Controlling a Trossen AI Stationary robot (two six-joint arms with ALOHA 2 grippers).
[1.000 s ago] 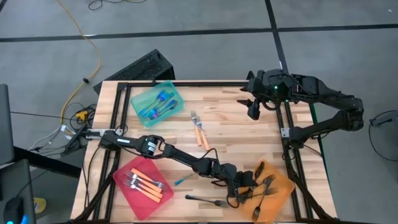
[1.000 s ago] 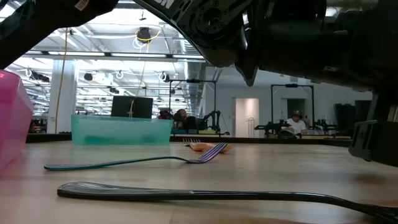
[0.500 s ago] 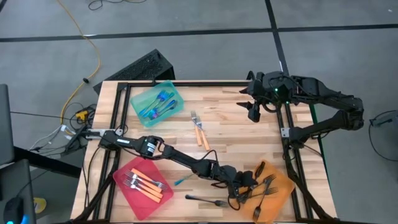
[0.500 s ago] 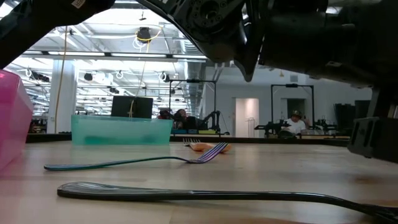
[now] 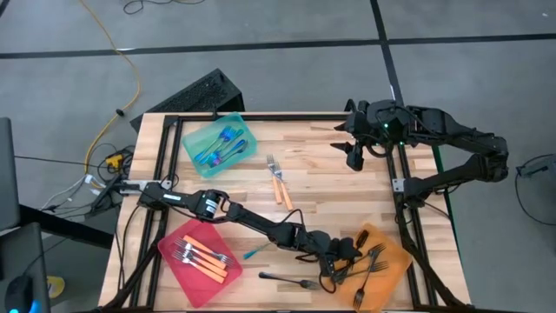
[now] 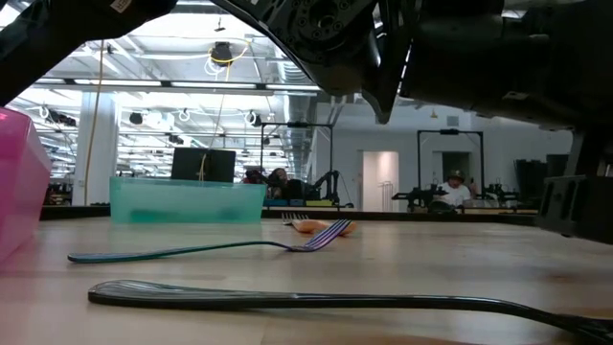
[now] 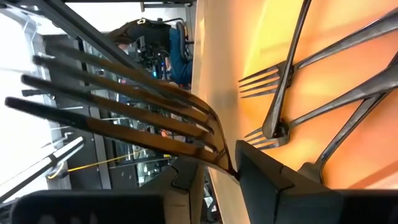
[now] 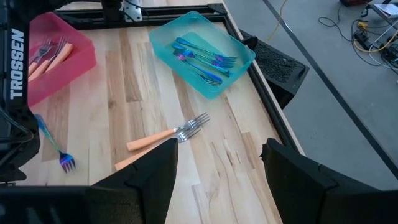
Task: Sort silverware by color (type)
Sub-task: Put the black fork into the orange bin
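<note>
Three trays are already taking forks, and you are at the drop-off step with a black one. Your left tool (image 5: 337, 271) hangs at the near-left edge of the translucent orange plastic tray (image 5: 395, 261) in the lower right of the high view. In the left wrist view a dark all-black fork (image 7: 134, 109) lies close between the dark fingers (image 7: 273, 180), its tines pointing away from the tray where other black forks (image 7: 292, 81) lie. Whether that tool is gripping the fork or has let it go you cannot tell from these views.

Your right tool (image 5: 354, 155) waits with its jaws spread wide and nothing in them, in the upper right of the high view above the counter's (image 5: 321, 183) far edge.

Loose pieces left on the wooden counter: two orange-handled forks with metal tines (image 5: 279, 181) near the middle, one slim teal-handled fork (image 5: 258, 251) below and left of them, and one all-black fork (image 5: 291, 279) lying by the bottom edge. The teal translucent tray (image 5: 193, 137) at upper left holds blue forks; the red translucent tray (image 5: 174, 261) at lower left holds orange-handled ones.

Your next move likely calls for freeing the fork fully, lifting clear of the tray wall, then reaching for the black fork just beside.
</note>
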